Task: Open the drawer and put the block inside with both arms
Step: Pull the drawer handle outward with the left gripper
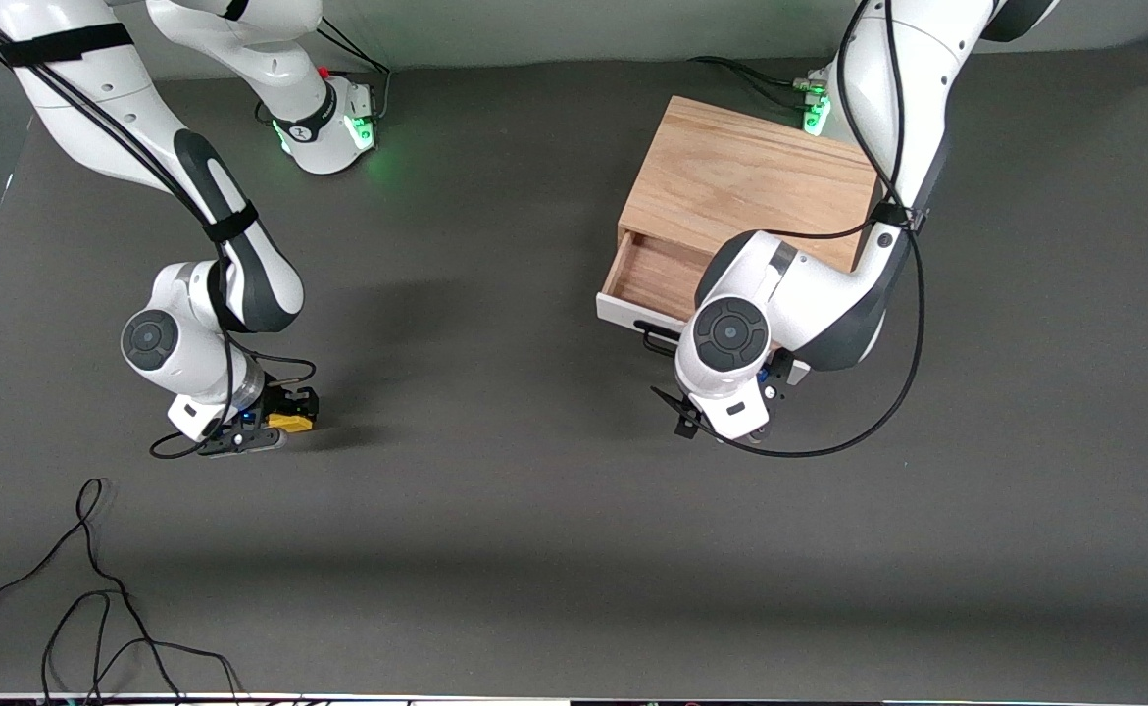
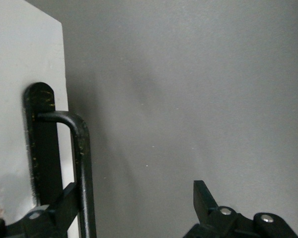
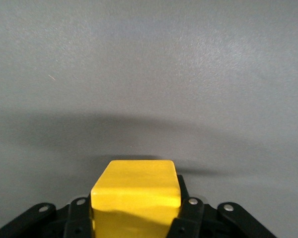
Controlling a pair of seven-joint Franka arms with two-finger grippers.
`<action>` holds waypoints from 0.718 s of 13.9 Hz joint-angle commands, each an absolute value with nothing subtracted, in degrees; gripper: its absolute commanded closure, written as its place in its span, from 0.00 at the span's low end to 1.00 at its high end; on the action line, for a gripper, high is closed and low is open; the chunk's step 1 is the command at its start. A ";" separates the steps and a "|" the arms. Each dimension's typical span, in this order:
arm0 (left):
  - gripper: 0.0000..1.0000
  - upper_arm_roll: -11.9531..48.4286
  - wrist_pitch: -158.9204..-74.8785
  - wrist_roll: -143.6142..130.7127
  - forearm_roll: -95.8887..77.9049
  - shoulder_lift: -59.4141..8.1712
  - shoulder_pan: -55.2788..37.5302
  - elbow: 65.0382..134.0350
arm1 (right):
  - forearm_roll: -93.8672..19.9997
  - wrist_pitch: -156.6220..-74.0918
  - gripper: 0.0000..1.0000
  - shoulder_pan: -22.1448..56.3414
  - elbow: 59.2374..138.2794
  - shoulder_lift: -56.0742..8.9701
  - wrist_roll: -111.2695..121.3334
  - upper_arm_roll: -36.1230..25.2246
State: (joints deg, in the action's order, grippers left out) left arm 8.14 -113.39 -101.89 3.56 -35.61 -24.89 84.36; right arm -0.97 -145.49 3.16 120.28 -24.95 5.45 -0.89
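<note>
The oak-grain box [image 1: 750, 186] stands toward the left arm's end of the table. Its drawer [image 1: 657, 275] is pulled partly out, with the white front panel [image 1: 623, 312] facing the front camera. My left gripper [image 1: 730, 427] is well above the table in front of the panel. In the left wrist view it [image 2: 134, 206] is open, one finger [image 2: 57, 210] between the panel [image 2: 20, 99] and the black wire handle [image 2: 82, 163], the other apart from it. My right gripper [image 1: 274, 424] is low over the table toward the right arm's end, shut on the yellow block [image 1: 291, 422] [image 3: 135, 191].
Loose black cables [image 1: 93, 588] lie on the dark table near the front camera at the right arm's end. The left arm's forearm and cable hang over the box's corner and hide part of the drawer.
</note>
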 commanded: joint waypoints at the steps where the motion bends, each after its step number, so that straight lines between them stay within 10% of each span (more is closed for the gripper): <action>1: 0.00 8.00 -116.35 -102.66 5.71 -37.88 -25.14 80.33 | -0.53 -136.70 1.00 3.16 115.86 -22.16 5.80 -1.14; 10: 0.00 8.08 -113.67 -96.45 10.81 -35.69 -20.41 68.22 | -1.23 -100.05 1.00 5.53 85.99 -21.36 -6.40 -0.53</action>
